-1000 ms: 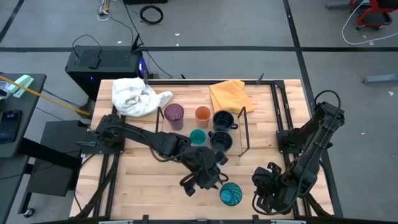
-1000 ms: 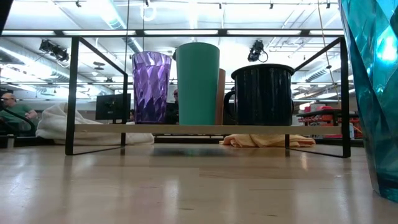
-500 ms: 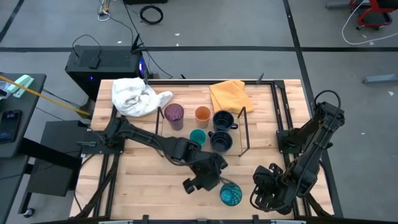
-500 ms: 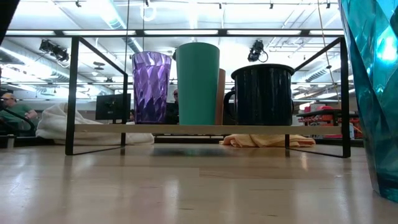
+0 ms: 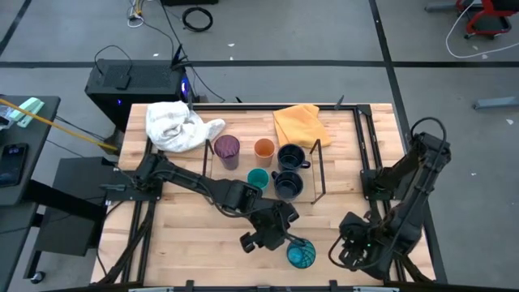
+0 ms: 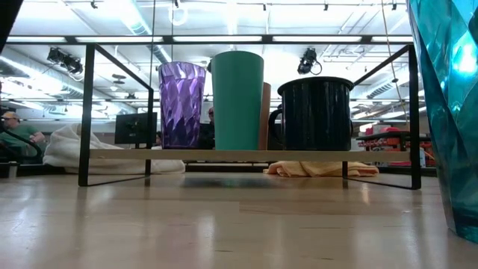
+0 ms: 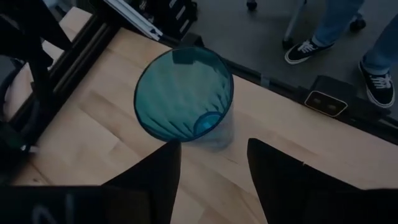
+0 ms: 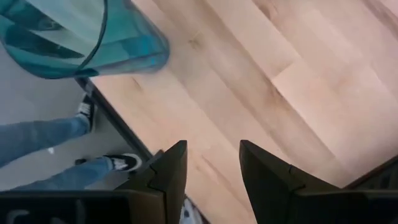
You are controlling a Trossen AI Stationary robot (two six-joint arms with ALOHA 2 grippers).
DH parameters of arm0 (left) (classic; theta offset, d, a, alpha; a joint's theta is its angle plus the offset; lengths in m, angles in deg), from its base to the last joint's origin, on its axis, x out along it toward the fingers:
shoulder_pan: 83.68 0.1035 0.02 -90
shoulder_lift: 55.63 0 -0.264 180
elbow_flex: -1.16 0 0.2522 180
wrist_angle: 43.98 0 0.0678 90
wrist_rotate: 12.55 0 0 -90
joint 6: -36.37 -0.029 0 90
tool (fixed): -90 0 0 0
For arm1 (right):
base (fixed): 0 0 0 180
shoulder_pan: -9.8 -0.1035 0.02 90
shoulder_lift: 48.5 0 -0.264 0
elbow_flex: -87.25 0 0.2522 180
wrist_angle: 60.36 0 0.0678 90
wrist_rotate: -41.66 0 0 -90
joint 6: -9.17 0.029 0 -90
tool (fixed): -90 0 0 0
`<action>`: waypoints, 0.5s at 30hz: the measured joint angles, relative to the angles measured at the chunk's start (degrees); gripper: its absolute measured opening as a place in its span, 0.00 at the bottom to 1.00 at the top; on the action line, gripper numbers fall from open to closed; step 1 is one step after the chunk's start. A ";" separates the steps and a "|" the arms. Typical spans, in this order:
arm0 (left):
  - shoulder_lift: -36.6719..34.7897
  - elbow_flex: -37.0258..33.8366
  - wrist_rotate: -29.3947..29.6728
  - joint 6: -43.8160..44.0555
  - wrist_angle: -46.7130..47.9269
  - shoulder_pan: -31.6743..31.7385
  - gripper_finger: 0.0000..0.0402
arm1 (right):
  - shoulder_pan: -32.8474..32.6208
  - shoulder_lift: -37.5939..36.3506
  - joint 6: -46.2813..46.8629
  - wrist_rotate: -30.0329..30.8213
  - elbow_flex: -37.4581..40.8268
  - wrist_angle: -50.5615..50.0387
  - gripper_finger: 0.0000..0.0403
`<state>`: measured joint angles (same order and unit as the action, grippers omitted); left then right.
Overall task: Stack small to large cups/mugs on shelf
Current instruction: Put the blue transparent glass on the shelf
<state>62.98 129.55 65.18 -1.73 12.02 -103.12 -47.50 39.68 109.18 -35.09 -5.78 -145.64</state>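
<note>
Left arm: I am reaching it diagonally from the worktop's (image 5: 186, 243) left edge toward the front centre, wrist angled down. My left tool (image 7: 210, 163) is hovering just beside the larger teal-blue patterned cup (image 5: 301, 254), fingers spread apart, gripping nothing.

Right arm: I am folding it at the worktop's front right corner. My right tool (image 8: 211, 165) is pointing down over bare wood near the same cup, fingers apart, empty.

Patterned cup: standing upright on the worktop's front edge, off the shelf (image 5: 320, 174).

On the shelf: purple tumbler (image 5: 226, 149), orange cup (image 5: 263, 148), small teal cup (image 5: 258, 179), two navy mugs (image 5: 290, 156).
</note>
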 joint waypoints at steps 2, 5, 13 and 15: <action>0.00 0.00 0.00 -0.46 -0.48 0.00 0.48 | -0.96 -0.48 2.40 0.91 0.00 -0.09 0.38; 0.00 0.00 0.01 -2.68 -1.56 0.00 0.47 | -2.10 -1.14 5.54 2.41 0.00 -0.77 0.38; 3.08 0.07 0.00 -1.69 1.90 -0.04 0.47 | -1.96 -2.06 6.86 3.87 0.00 -1.89 0.38; 4.27 -0.04 0.03 -1.93 4.32 -0.44 0.47 | -1.98 -2.06 6.80 3.85 0.00 -1.99 0.38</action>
<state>67.25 129.51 65.21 -3.66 16.34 -103.56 -49.49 37.63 115.97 -31.24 -5.78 -147.63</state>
